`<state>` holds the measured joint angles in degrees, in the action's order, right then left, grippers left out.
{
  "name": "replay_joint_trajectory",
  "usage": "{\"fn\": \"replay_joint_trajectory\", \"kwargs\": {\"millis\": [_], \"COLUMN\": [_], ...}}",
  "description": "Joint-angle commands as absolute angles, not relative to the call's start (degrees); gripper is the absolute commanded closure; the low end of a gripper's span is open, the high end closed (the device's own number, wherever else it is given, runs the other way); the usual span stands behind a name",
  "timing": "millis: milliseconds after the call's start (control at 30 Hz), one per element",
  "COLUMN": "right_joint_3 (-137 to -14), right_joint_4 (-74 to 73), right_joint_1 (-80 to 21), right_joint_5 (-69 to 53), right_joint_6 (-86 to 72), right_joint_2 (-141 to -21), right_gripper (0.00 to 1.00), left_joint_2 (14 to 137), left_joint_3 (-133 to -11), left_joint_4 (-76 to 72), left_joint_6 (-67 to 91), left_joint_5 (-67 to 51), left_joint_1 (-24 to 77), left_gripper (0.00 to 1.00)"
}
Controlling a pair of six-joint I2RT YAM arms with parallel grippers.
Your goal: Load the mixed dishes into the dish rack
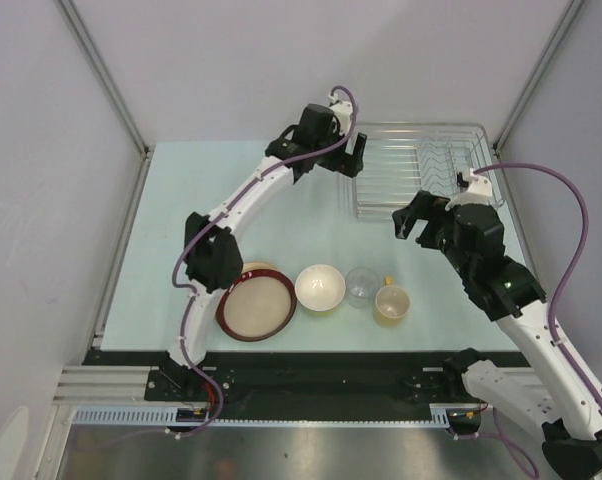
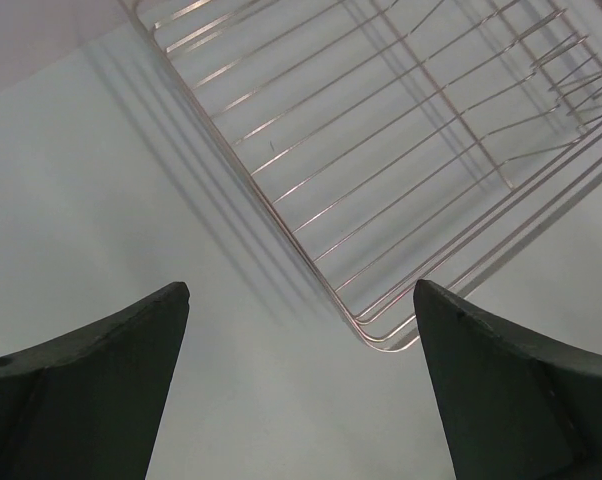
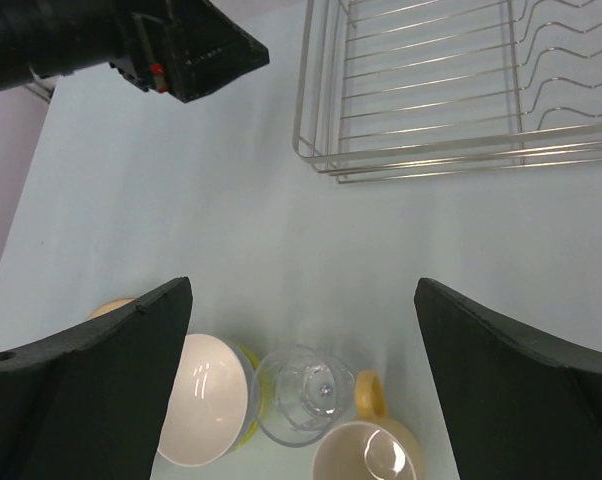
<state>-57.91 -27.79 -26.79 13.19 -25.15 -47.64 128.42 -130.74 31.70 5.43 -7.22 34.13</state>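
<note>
**A:** Status of the left gripper?

**B:** Spread wide, nothing held. Moving above the table, just beside the left edge of the dish rack. In the wrist view, the rack's corner right ahead of the fingertips.

**A:** And the right gripper?

**B:** Likewise spread wide, nothing between the fingers. Poised above the table between the rack's near side and the row of dishes, touching neither.

**A:** Location of the rack?

**B:** Far right corner of the table, lying flat, upright tines toward its right end.

**A:** Location of the dishes?

**B:** All on the table, lined up along the near edge, well apart from the rack. From left to right:
- dark-red-rimmed plate, stacked on a second beige plate with only a sliver of rim showing behind it, pattern not discernible
- white bowl, upright, just beside the plates
- clear glass, just beside the bowl
- yellowish cup, upright, close against the glass, handle toward the far side
</note>
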Motion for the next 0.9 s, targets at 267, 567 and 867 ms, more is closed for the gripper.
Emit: {"fn": "replay_joint_trajectory", "kwargs": {"millis": [267, 567, 867], "right_joint_3": [-55.46, -54.14, -54.40], "right_joint_4": [-26.46, -25.05, -24.96], "right_joint_1": [-27.86, -27.77, -27.86], "right_joint_5": [14.33, 13.10, 13.10], "right_joint_6": [-24.70, -25.14, -25.14], "right_joint_2": [-45.70, -47.11, -46.23], "right_gripper": [0.00, 0.01, 0.03], "left_joint_2": [135.52, 139.65, 140.10], "left_joint_3": [-129.46, -129.38, -124.37], "left_joint_4": [23.38, 21.53, 20.74], "left_joint_6": [8.70, 9.06, 7.21], "left_joint_5": [-4.13, -3.52, -0.18], "left_joint_1": [35.07, 35.51, 35.60], "left_gripper": [0.00, 0.00, 0.00]}}
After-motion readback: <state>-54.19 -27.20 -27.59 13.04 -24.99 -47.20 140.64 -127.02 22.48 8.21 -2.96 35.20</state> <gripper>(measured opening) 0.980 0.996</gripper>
